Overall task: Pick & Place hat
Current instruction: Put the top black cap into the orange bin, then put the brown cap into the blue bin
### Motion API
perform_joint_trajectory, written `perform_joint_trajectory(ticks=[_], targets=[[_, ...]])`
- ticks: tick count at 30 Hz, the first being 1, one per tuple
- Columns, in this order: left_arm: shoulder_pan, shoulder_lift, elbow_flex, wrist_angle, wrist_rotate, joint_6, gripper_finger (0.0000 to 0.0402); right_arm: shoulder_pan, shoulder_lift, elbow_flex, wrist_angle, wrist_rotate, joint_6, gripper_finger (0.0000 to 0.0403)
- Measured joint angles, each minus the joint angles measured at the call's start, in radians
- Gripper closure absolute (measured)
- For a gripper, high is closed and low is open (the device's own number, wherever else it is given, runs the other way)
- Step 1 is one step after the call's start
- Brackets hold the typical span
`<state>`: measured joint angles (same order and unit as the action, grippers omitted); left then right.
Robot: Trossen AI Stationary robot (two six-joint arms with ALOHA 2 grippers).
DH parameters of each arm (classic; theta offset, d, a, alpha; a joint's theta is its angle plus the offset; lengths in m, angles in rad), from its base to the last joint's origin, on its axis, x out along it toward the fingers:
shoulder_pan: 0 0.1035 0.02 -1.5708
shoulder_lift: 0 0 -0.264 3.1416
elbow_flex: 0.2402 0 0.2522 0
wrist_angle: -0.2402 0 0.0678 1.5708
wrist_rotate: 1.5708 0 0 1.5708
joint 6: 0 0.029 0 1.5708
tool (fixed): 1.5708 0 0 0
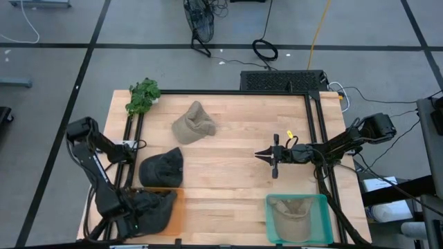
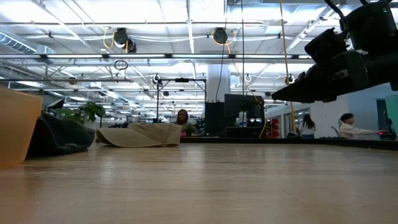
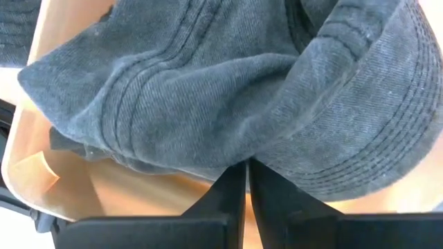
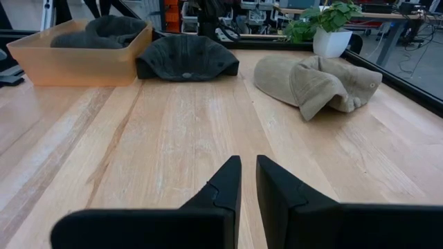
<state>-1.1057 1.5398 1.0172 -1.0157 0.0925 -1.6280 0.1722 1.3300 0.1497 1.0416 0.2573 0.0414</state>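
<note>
Left pincer [image 1: 142, 211] sits low over the orange bin [image 1: 176, 216] at the table's [image 1: 228, 176] near-left corner, fingers pressed together, with 1 dark grey hat [image 1: 156, 211] bunched inside the bin; whether it pinches the cloth I cannot tell. 2 hats remain loose on the table: a dark cap [image 1: 161, 168] just beyond the bin and a tan hat [image 1: 194, 122] farther back. Right pincer [image 1: 261, 155] hovers mid-table, nearly closed and empty, while 1 tan hat [image 1: 291, 211] lies in the teal bin [image 1: 325, 221], so I judge the sorting about half done.

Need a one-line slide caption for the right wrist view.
Right gripper hovers over bare wood, facing a tan hat, a dark cap and an orange bin holding another dark cap.
</note>
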Motion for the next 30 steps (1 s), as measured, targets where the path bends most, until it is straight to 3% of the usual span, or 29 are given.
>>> perform_joint_trajectory(ticks=[13, 17, 23, 30], targets=[[0.0, 0.052, 0.002, 0.033, -0.016, 0.033, 0.0371, 0.0, 0.0, 0.0, 0.0, 0.001, 0.0, 0.038], [0.012, 0.026, -0.002, 0.015, 0.08, 0.123, 0.0371, 0.0, 0.0, 0.0, 0.0, 0.001, -0.001, 0.038], [0.066, -0.068, -0.003, -0.007, 0.273, 0.13, 0.0371, 0.0, 0.0, 0.0, 0.002, 0.005, -0.003, 0.038], [0.117, -0.188, -0.002, -0.008, 0.276, 0.077, 0.0371, 0.0, 0.0, 0.0, 0.001, 0.004, -0.001, 0.0381]])
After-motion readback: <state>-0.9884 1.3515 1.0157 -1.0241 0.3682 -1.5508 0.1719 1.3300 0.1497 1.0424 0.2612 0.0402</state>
